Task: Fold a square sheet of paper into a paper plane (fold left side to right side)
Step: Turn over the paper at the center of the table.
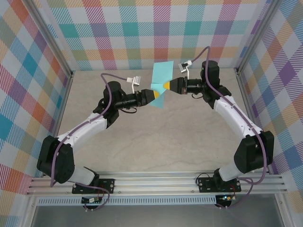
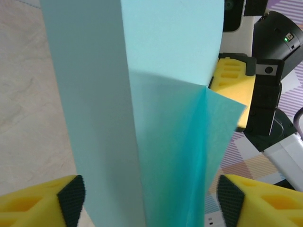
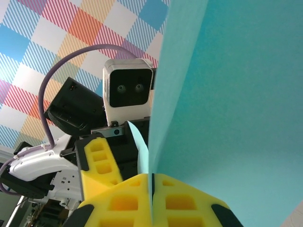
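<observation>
a: where to log the thin turquoise sheet of paper point(image 1: 162, 78)?

b: log as airborne. lifted clear of the beige marbled table point(image 1: 156, 151), over its far middle, between the two arms.

a: held how?

b: pinched in the right gripper point(image 1: 166, 85); from the right wrist, seen as yellow fingers point(image 3: 123, 203) pressed together on the sheet's edge. straddled by the left gripper point(image 1: 155, 96): spread wide, dark pads point(image 2: 71, 194) well apart on either side, neither touching paper as far as can be told.

a: why that arrangement?

b: judged as anchored on one side so the folded layers cannot slip, and left free on the other to re-grip or close along the crease. probably raised to let a flap swing from left to right without dragging on the table.

a: orientation?

b: stood on edge, not flat. from above, long axis running near to far, leaning slightly right at the far end. wider at the far end, narrower toward the arm bases. from the left wrist, crossed by a crease running bottom to top, with a darker overlapping flap to its right. no sharp tip made out, so not entered as a finished dart.
</observation>
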Controlling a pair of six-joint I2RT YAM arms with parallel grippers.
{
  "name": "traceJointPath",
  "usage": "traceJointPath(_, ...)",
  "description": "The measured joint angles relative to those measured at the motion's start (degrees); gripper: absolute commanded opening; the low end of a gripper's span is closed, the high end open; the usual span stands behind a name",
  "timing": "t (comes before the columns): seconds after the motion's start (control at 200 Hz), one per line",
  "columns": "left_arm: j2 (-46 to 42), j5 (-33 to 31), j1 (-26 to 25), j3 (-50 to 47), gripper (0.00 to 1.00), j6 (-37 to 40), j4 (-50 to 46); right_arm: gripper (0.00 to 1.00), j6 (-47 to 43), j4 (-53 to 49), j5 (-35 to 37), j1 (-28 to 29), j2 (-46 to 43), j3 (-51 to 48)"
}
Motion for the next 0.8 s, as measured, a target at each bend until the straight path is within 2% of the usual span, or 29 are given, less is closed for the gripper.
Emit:
traceJointPath(0.08,0.0,-0.1,0.0,0.0,0.47,-0.4,0.5,0.02,0.4,0.1,0.0,0.0,-0.3,0.0)
traceJointPath(0.34,-1.0,-1.7,0.0,0.1,0.17,0.7,-1.2,0.07,0.4,-0.5,1.1,0.0,-1.6,-0.1)
traceJointPath(0.535,-3.9,-4.2,0.0,0.1,0.12,3.1,-4.3,0.12,-2.1,-4.2,3.3,-0.1,-2.0,-0.1)
traceJointPath(0.71,-5.1,-6.9,0.0,0.1,0.04,6.3,-8.7,0.31,-6.0,-10.6,6.8,-0.8,-3.1,-0.1)
traceJointPath(0.8,-5.4,-9.0,-0.1,0.1,0.00,8.9,-12.7,0.48,-8.8,-15.9,10.6,-1.2,-3.7,0.5)
